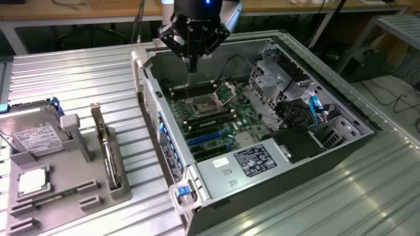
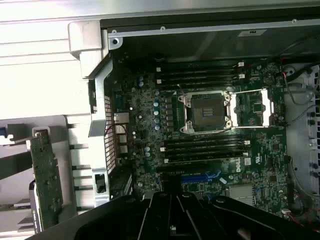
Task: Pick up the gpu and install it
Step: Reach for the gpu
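One pincer (image 1: 192, 65), mine, hung clenched above the open computer case (image 1: 341, 114). Its fingers were pressed together to a narrow point, with nothing between them. I was over the far end of the motherboard (image 1: 220, 120), near the case's rear wall. The uncovered processor socket (image 1: 200, 104) lay just below my tip.

In the wrist view my dark pincer (image 2: 172, 217) sat over the same motherboard (image 2: 150, 125). The socket (image 2: 207, 112) lay between rows of black memory slots, and a blue slot (image 2: 200, 177) was close to my body.

I had no hold on the gpu (image 1: 107, 147). It stood on edge outside the case, on the exterior view's left, in a slot of the grey holder (image 1: 85, 194), well apart from me. Its pale bracket rose at the far end. From the wrist it showed as a greenish board (image 2: 46, 182), upright beside the case's perforated side wall.

On that holder a hard drive (image 1: 34, 136) with a white label leaned at the far end. A slim memory stick (image 1: 56, 199) lay nearer the camera. Everything rested on a ribbed metal table (image 1: 78, 81).
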You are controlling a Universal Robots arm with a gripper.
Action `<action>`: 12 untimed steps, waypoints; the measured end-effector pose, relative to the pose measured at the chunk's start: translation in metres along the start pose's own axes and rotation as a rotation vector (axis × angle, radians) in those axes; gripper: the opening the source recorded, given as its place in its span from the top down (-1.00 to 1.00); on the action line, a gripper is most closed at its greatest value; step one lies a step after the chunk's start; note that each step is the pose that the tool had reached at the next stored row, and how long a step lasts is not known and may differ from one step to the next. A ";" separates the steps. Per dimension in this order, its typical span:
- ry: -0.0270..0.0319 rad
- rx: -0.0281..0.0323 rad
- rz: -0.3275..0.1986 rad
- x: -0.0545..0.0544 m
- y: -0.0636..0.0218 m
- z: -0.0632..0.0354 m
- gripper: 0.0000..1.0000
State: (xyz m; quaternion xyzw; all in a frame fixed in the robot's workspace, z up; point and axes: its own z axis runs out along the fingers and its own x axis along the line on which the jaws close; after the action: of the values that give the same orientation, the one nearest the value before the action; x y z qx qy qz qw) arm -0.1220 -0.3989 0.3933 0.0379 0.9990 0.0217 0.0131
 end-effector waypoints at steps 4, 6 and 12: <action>0.0000 0.0000 0.000 0.007 -0.0005 -0.0002 0.79; 0.0000 0.0000 0.000 0.012 -0.0009 -0.0003 0.79; 0.0000 0.0000 0.000 0.026 -0.0019 -0.0007 0.79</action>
State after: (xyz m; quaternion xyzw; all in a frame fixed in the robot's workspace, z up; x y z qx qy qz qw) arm -0.1477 -0.3989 0.3933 0.0378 0.9990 0.0217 0.0131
